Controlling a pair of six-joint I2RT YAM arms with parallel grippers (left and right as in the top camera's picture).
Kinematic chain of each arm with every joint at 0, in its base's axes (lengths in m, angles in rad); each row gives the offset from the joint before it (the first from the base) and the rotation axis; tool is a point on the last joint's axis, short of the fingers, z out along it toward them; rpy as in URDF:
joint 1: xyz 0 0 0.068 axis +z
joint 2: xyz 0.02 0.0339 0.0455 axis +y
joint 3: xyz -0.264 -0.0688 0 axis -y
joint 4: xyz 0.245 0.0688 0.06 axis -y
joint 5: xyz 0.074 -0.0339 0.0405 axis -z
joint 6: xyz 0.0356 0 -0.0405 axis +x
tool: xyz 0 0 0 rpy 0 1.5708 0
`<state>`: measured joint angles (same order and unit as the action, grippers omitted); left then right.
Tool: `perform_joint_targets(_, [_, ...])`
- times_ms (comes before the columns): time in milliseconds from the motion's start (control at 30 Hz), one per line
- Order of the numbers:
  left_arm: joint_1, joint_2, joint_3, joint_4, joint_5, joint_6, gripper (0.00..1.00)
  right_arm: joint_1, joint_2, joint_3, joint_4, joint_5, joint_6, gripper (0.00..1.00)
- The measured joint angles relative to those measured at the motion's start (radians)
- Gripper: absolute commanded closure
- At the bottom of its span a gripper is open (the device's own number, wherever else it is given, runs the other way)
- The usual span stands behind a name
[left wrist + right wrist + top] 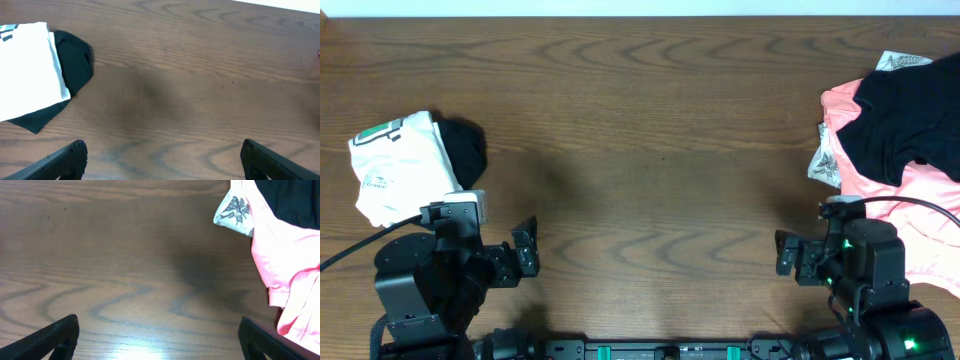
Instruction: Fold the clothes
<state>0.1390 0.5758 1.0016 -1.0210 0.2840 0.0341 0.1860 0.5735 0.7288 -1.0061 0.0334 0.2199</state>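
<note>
Lying at the 9 o'clock edge of the table (650, 120) in the overhead view, the folded white T-shirt (398, 168) shows its green-and-grey logo. A folded black garment (467, 150) touches its 3 o'clock side and is partly tucked beneath it. At the table's 3 o'clock edge sits a loose heap. In it a coral-pink garment (920, 195) is spread out, a crumpled black top (910, 115) lies on it toward 12 o'clock, and a leaf-printed pale cloth (825, 165) peeks out at the heap's 9 o'clock side. The left gripper (527, 252) sits at 7 o'clock, jaws spread wide and holding nothing, near the T-shirt's 5 o'clock corner. The right gripper (785, 255) sits at 5 o'clock, jaws likewise spread and empty, just beside the pink fabric.
</note>
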Motion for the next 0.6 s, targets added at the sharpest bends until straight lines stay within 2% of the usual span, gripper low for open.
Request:
perform_joint_targets(200, [0.000,0.000,0.000,0.000,0.000,0.000,0.02,0.001,-0.119,-0.019,0.047,0.000,-0.023,0.01])
perform_joint_targets(333, [0.000,0.000,0.000,0.000,0.000,0.000,0.02,0.001,-0.264,-0.100,0.169,0.000,-0.077,0.01])
perform_joint_targets(600, [0.000,0.000,0.000,0.000,-0.003,0.000,0.02,-0.013,-0.531,-0.370,0.470,-0.001,-0.119,0.01])
